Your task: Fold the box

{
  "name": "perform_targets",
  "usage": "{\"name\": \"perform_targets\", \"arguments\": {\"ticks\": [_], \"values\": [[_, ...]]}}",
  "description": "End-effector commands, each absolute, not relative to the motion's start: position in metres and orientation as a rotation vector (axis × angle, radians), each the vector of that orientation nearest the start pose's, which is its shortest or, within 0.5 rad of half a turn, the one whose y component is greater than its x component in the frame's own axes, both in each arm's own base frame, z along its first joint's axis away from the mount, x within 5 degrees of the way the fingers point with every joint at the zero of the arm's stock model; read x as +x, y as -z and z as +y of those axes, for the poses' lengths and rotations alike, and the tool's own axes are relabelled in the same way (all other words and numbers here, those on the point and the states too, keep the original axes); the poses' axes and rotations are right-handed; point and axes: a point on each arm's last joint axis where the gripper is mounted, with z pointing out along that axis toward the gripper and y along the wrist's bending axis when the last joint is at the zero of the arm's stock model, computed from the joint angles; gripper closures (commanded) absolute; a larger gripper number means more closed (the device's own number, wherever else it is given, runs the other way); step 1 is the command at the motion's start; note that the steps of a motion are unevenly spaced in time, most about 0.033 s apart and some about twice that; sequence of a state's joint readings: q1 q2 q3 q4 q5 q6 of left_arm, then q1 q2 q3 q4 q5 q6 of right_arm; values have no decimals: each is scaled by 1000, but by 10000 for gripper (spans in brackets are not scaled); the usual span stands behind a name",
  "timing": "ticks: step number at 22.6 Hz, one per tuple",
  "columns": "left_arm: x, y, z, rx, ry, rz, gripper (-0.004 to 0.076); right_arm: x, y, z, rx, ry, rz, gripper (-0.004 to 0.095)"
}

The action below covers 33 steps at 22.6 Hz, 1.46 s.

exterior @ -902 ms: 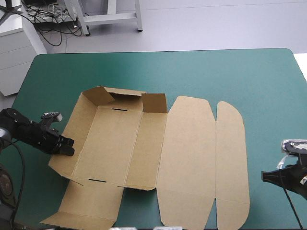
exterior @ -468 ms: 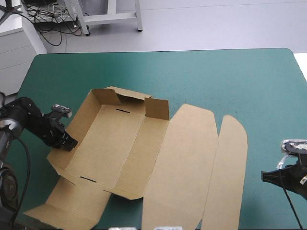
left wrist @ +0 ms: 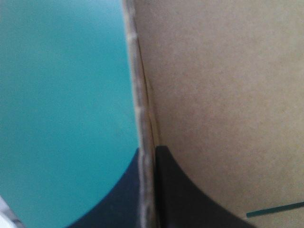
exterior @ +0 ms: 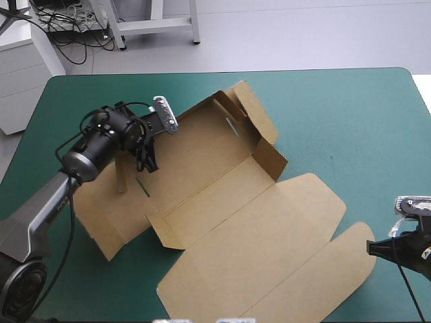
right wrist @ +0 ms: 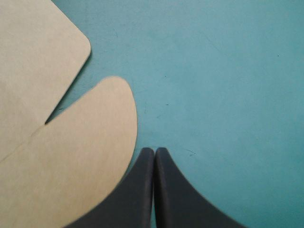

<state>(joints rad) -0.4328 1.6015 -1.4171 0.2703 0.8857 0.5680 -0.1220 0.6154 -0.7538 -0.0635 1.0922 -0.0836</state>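
Swung round since the earlier frame, the cut brown cardboard box (exterior: 222,202) now lies slantwise, and the left tool (exterior: 147,161) has moved farther across the teal-green worktop (exterior: 337,114). Its black fingers (left wrist: 190,199) pinch the box's raised side wall between them, nearly closed. The right tool (right wrist: 155,151) is pressed together, empty. The box's rounded lid flap (right wrist: 95,156) lies just beside it, with the tray walls well ahead.

box (exterior: 256,242) plain brown | cover (exterior: 337,114) teal-green | right pincer (right wrist: 155,154) black

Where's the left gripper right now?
In the high view, the left gripper is left of centre, shut on a raised wall of the box.
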Motion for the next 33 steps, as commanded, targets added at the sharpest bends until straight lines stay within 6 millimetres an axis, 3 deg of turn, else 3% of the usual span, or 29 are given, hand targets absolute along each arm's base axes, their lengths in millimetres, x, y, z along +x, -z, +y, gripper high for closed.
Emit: {"name": "perform_targets", "arguments": {"ticks": [1,8,14,17,22,26,33], "values": [[315,-367,-165,1388,-527,1812,734,93,-335,-18,44,192,2376,928],[286,-385,-226,1488,-616,1421,734,93,-335,-18,44,192,2376,928],[268,-392,-249,1454,-620,1323,734,93,-335,-18,44,192,2376,928],[265,-393,-255,1391,-535,1347,734,93,-335,-18,44,192,2376,928],[268,-373,-265,1385,-564,1336,734,93,-335,-18,44,192,2376,928],[253,-350,-279,1400,-619,1230,734,93,-335,-18,44,192,2376,928],[250,-327,-277,1441,-662,1198,734,93,-335,-16,36,169,2377,928]]}}
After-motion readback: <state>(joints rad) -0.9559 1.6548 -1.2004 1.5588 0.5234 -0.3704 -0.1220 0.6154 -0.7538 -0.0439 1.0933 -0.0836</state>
